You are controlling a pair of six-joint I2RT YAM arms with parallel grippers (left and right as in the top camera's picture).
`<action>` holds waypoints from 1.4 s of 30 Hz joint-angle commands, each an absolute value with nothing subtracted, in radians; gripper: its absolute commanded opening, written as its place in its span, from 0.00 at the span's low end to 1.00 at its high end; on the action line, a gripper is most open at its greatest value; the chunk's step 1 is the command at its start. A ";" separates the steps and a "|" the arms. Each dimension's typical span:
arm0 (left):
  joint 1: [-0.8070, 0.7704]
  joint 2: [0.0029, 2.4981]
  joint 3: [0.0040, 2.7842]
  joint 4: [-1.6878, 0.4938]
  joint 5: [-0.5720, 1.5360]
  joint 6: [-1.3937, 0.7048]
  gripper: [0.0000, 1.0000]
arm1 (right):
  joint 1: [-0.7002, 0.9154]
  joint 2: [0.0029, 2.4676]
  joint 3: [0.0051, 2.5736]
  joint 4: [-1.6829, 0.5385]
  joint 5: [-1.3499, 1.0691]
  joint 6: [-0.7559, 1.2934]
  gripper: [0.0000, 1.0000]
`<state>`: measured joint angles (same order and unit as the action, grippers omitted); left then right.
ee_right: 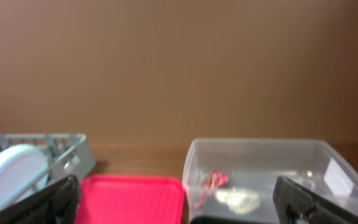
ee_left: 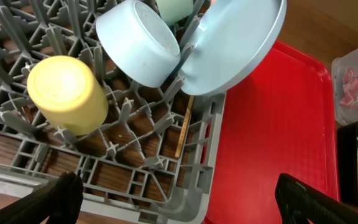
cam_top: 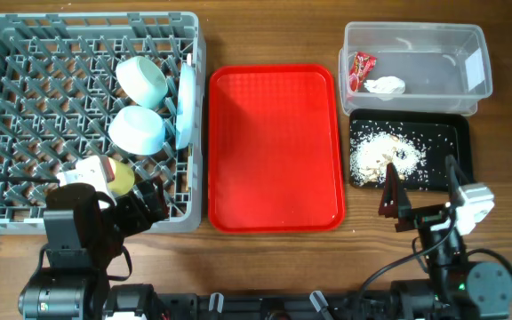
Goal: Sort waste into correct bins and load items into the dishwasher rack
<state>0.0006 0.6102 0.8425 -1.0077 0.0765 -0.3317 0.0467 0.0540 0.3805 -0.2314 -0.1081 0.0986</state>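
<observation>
The grey dishwasher rack point(cam_top: 25, 124) holds two pale blue-green bowls point(cam_top: 142, 78) point(cam_top: 138, 131), the pale-blue plate point(cam_top: 186, 102) on edge and the yellow cup point(cam_top: 120, 176). The cup point(ee_left: 67, 93), a bowl point(ee_left: 138, 40) and the plate point(ee_left: 235, 43) show in the left wrist view. The clear tub point(cam_top: 416, 58) holds the red wrapper point(cam_top: 360, 67) and white tissue point(cam_top: 385, 86). The black tray point(cam_top: 456, 142) holds rice crumbs point(cam_top: 388, 156). My left gripper point(ee_left: 179, 199) is open and empty over the rack's front right corner. My right gripper point(ee_right: 179, 199) is open and empty near the black tray.
The red serving tray point(cam_top: 276, 147) lies bare between the rack and the bins. It also shows in the left wrist view point(ee_left: 272, 137) and the right wrist view point(ee_right: 132, 199). The clear tub point(ee_right: 260, 168) is ahead of the right wrist.
</observation>
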 commanded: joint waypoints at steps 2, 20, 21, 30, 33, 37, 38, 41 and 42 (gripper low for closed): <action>-0.005 0.608 0.836 -1.007 0.086 -0.329 1.00 | 0.035 0.003 0.212 -0.066 -0.122 0.070 1.00; -0.005 0.608 0.837 -1.007 0.086 -0.329 1.00 | 0.035 0.003 0.005 0.004 -0.025 0.107 1.00; -0.005 0.608 0.837 -1.007 0.086 -0.329 1.00 | 0.035 0.004 0.006 0.004 -0.025 0.107 1.00; -0.005 0.608 0.836 -1.007 0.086 -0.329 1.00 | 0.035 0.005 0.005 0.004 -0.025 0.107 1.00; -0.005 0.608 0.836 -1.007 0.086 -0.329 1.00 | 0.035 0.005 0.006 0.004 -0.025 0.107 1.00; -0.005 0.608 0.836 -1.007 0.085 -0.329 1.00 | 0.035 0.005 0.005 0.004 -0.025 0.107 1.00; -0.005 0.608 0.836 -1.007 0.085 -0.329 1.00 | 0.035 0.005 0.005 0.004 -0.025 0.108 1.00; -0.005 0.608 0.837 -1.007 0.086 -0.329 1.00 | 0.035 0.005 0.005 0.004 -0.025 0.107 1.00; -0.005 0.608 0.837 -1.007 0.086 -0.329 1.00 | 0.035 0.005 0.005 0.004 -0.025 0.108 1.00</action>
<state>0.0006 0.6102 0.8413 -1.0092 0.0769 -0.3317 0.0422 0.0154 0.0063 0.0002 -0.0399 0.0925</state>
